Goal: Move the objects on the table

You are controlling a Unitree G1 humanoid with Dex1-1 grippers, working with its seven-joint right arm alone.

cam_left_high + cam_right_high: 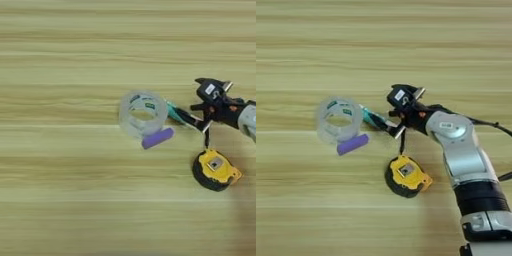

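Half of glue stick hidden behind tape roll; hand grip unreadable, pen not discernible.

A: Backdrop?
B: Wood table fills both views. Horizontal grain, tan and pale yellow stripes.
A: Walls, floor, windows?
B: Can't tell. Light even, soft shadows.

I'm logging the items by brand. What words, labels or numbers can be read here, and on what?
None can be read.
Tape roll: green print inside its ring, too blurred.
Tape measure: small grey label on its yellow face, too small.
Gripper: white sticker on top, no legible marks.
Purple cylinder: no markings visible.
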